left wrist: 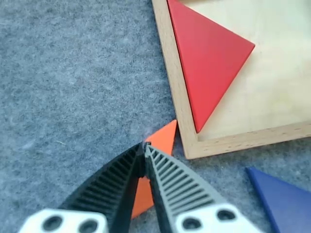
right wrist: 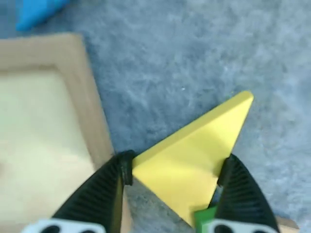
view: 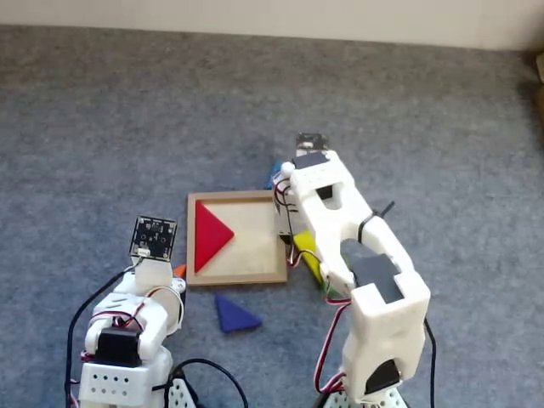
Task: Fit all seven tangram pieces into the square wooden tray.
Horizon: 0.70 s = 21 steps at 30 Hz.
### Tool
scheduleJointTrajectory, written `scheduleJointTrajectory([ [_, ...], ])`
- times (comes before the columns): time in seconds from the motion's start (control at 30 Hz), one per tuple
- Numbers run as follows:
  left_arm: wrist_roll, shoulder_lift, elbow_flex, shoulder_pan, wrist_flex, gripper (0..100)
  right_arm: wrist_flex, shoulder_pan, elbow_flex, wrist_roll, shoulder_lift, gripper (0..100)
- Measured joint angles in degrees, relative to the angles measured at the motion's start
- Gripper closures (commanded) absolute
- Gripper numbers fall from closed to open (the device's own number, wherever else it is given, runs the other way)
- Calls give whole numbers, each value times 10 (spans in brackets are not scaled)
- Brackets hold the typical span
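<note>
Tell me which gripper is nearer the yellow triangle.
Right. The right gripper has the yellow triangle between its jaws; the left gripper is across the tray, at the orange piece.

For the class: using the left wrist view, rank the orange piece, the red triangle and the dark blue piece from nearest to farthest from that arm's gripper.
1. Orange piece, directly under the tips of the left gripper.
2. Red triangle, inside the tray, along its rim.
3. Dark blue piece, lying outside the tray, beyond its corner.
</note>
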Motion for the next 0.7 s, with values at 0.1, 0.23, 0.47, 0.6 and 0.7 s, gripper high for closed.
scheduleJointTrajectory([
  [0.1, 0, 0, 0, 0, 0, 991, -1, -3, 0, 4, -38, 851],
  [0.23, 0, 0, 0, 0, 0, 991, -1, -3, 0, 5, -62, 851],
  [0.47, 0, 0, 0, 0, 0, 991, -2, -10, 0, 47, -66, 851],
  [0.6, 0, 0, 0, 0, 0, 991, -2, -45, -4, 106, -66, 851],
  [0.7, 0, 0, 0, 0, 0, 991, -2, -64, -7, 144, -66, 847],
])
